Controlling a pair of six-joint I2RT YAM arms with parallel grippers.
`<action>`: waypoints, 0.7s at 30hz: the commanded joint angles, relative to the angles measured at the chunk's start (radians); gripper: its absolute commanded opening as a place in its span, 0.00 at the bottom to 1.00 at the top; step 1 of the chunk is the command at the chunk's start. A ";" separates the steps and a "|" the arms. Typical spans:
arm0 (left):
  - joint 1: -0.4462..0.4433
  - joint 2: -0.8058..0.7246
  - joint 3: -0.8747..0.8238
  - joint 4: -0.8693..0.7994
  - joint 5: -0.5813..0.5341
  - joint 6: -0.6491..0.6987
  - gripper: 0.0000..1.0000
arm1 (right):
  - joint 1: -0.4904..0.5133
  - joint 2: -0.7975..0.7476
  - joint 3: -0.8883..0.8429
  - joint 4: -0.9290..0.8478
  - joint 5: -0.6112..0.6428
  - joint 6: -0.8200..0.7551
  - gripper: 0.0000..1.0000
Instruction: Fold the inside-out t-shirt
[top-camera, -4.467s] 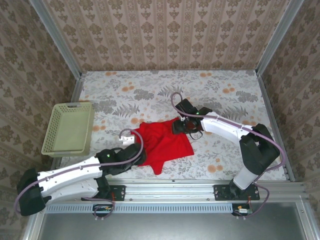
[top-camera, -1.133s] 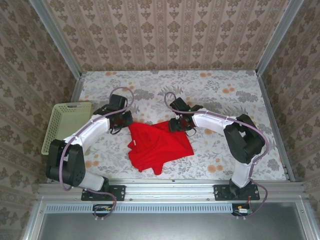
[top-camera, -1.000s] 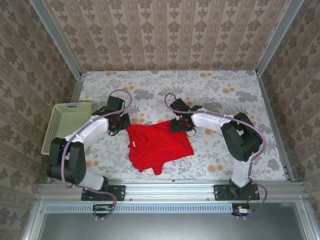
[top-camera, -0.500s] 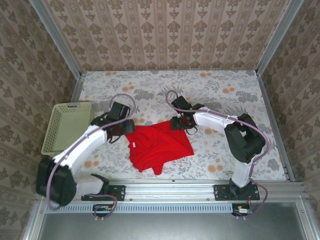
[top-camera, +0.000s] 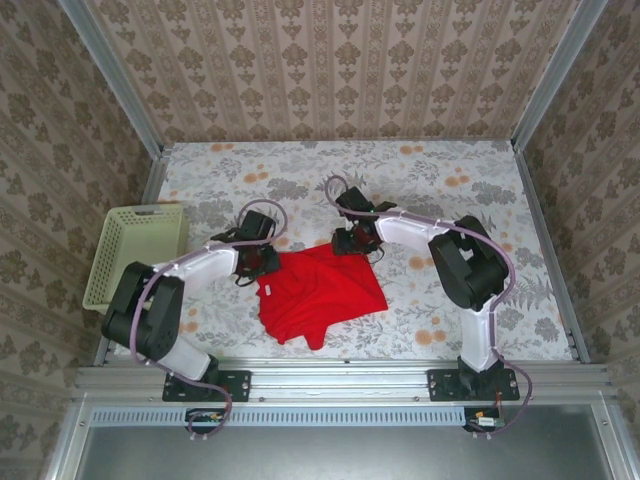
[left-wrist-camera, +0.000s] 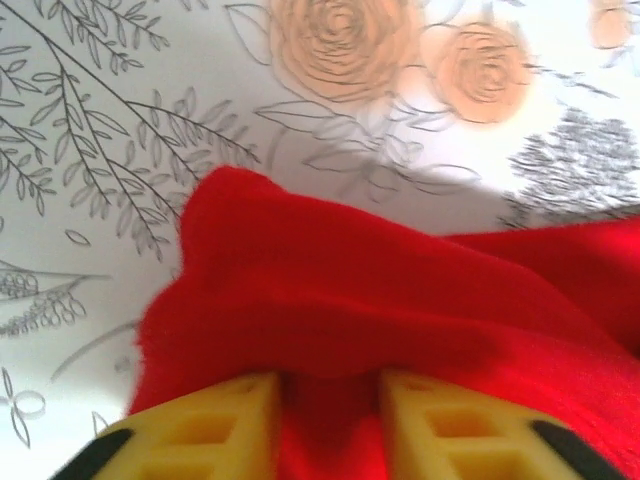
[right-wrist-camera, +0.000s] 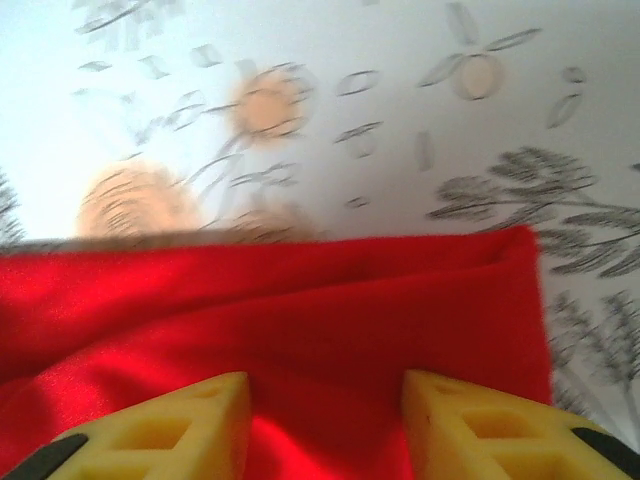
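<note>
The inside-out t-shirt (top-camera: 320, 290) is a bright red cloth lying crumpled on the flowered table, near the middle. My left gripper (top-camera: 262, 265) is at its upper left corner. In the left wrist view the yellow fingers (left-wrist-camera: 235, 425) stand close together with a raised fold of the red cloth (left-wrist-camera: 330, 290) below them, not yet pinched. My right gripper (top-camera: 352, 243) is at the shirt's far edge. In the right wrist view its jaws (right-wrist-camera: 325, 400) stand apart, open, with red cloth (right-wrist-camera: 300, 300) lying flat between the fingertips.
A pale yellow-green plastic basket (top-camera: 135, 255) stands at the table's left edge. Patterned walls with metal rails close in the table on three sides. Bare flowered tabletop (top-camera: 450, 180) lies behind and to the right of the shirt.
The left gripper has moved toward the back wall onto the shirt's upper left corner and is closing over a fold of cloth. The right gripper shifted slightly left along the far edge, its jaws narrowing.
</note>
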 joint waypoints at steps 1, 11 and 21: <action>0.045 0.036 -0.012 0.039 0.021 0.008 0.22 | -0.064 0.039 -0.011 0.004 0.004 0.058 0.42; 0.053 0.325 0.336 0.013 0.103 0.156 0.17 | -0.206 -0.036 -0.178 0.059 0.003 0.210 0.28; -0.091 0.552 0.881 -0.226 0.145 0.310 0.38 | -0.125 -0.308 -0.502 0.190 -0.050 0.332 0.30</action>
